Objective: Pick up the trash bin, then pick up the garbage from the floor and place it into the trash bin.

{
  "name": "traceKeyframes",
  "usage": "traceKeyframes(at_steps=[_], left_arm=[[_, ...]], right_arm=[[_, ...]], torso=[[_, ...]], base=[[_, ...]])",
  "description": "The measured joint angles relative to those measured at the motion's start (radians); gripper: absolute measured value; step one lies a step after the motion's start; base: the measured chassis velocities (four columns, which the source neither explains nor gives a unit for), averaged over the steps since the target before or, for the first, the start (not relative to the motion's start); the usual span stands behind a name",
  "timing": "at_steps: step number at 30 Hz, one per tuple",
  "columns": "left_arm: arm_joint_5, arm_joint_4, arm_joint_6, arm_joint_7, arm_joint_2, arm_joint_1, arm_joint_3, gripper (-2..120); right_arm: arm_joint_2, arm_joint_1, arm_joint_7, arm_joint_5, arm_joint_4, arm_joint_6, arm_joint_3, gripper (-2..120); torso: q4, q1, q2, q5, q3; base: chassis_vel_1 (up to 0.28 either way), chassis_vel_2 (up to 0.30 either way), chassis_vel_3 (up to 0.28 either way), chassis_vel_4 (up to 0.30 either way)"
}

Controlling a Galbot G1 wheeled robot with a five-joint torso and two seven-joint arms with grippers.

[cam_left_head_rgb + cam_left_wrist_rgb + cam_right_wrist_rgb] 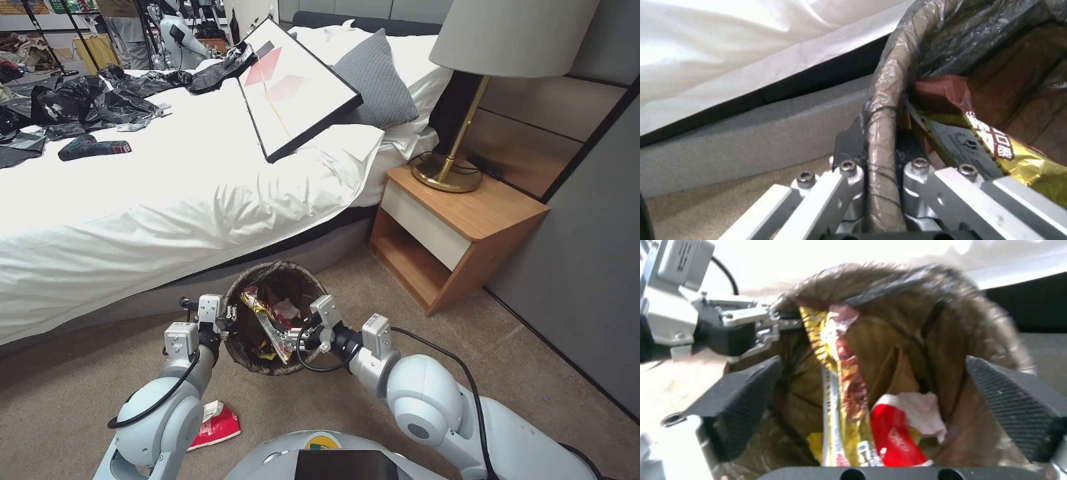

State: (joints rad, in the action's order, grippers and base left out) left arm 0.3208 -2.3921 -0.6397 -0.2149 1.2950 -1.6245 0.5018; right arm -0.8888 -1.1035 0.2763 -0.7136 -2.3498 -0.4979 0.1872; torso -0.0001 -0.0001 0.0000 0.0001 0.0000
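Note:
The trash bin (267, 270), lined with a dark crinkled bag, hangs just above the carpet beside the bed. My left gripper (227, 321) is shut on its left rim; in the left wrist view its fingers (849, 146) pinch the bag-covered rim (882, 100). Inside the bin stand a yellow snack wrapper (263, 313) (835, 373), a red packet (893, 436) and white tissue (922, 410). My right gripper (293, 340) hovers over the bin's near right side, open, its pads (751, 396) wide apart and touching nothing. A red-and-white packet (217, 427) lies on the floor near my left arm.
The white bed (167, 220) runs behind the bin, carrying black plastic sheets (87, 100), a drill (93, 148) and a framed picture (293, 87). A wooden nightstand (460, 233) with a brass lamp (453, 167) stands to the right. Open carpet (67, 387) lies around me.

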Motion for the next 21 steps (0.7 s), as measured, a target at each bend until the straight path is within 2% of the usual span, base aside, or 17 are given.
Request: traceKeyframes(at_steps=[8,9,15,17,18,19,21], left_arm=[[0.000,-0.002,0.001,0.000,-0.001,-0.009,0.007,5],[0.000,-0.003,0.002,0.000,-0.002,-0.014,0.011,5],[0.002,-0.016,0.005,0.000,-0.001,-0.027,0.020,5],[0.002,-0.021,0.008,0.001,0.003,-0.036,0.023,5],[0.000,-0.026,0.010,0.001,0.007,-0.044,0.024,5],[0.000,-0.026,0.010,0.001,0.007,-0.044,0.024,5],[-0.007,-0.032,0.015,0.002,0.014,-0.049,0.025,5]], right_arm=[[0.014,-0.063,-0.006,0.000,-0.059,0.014,-0.131,100],[0.018,-0.089,-0.007,-0.001,-0.090,0.022,-0.194,100],[0.012,-0.148,0.008,0.026,-0.129,0.072,-0.316,100],[-0.002,-0.195,0.003,0.059,-0.132,0.093,-0.397,100],[-0.019,-0.245,-0.003,0.094,-0.134,0.112,-0.473,100],[-0.019,-0.245,-0.003,0.094,-0.134,0.112,-0.473,100],[-0.054,-0.324,-0.023,0.169,-0.137,0.155,-0.573,100]], torso=[[0.0001,0.000,0.000,0.0001,0.000],[0.0000,0.000,0.000,0.0001,0.000],[0.0002,0.000,0.000,0.0000,0.000],[0.0001,0.000,0.000,0.0001,0.000],[0.0000,0.000,0.000,0.0001,0.000],[0.0000,0.000,0.000,0.0001,0.000],[0.0000,0.000,0.000,0.0001,0.000]], base=[[0.000,0.000,0.000,0.000],[0.000,0.000,0.000,0.000],[0.000,0.000,0.000,0.000],[0.000,0.000,0.000,0.000],[0.000,0.000,0.000,0.000],[0.000,0.000,0.000,0.000],[0.000,0.000,0.000,0.000]])
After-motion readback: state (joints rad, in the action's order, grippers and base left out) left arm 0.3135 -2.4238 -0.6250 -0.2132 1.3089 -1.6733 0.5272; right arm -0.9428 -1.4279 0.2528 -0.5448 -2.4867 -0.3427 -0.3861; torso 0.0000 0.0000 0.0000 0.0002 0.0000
